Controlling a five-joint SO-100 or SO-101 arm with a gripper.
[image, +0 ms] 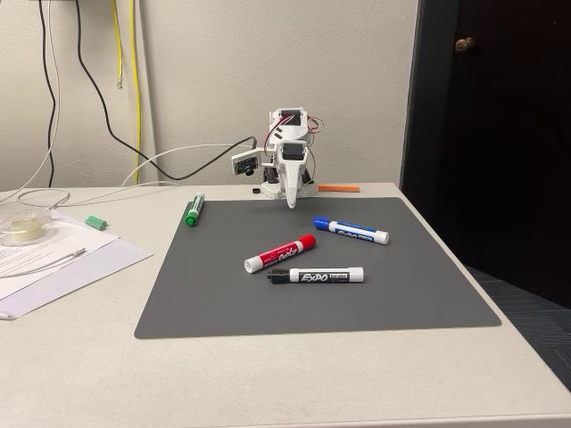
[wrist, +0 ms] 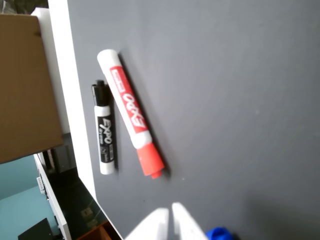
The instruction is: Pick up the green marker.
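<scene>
Four full-size dry-erase markers lie on the dark grey rectangular mat: the green marker with green cap and white barrel at the mat's far left corner, a red-capped white marker, a black-capped white marker just in front of it, and a blue-capped white marker to the right. One small stubby green piece sits off the mat on the left, beside white paper sheets.

The mat covers a light beige table against a pale wall with hanging black, white and yellow cables; a dark door stands at the right.

The white pincer points down at the mat's far edge, its fingers nearly together with a thin gap. The green marker lies well apart to its left in the fixed view, untouched.
</scene>
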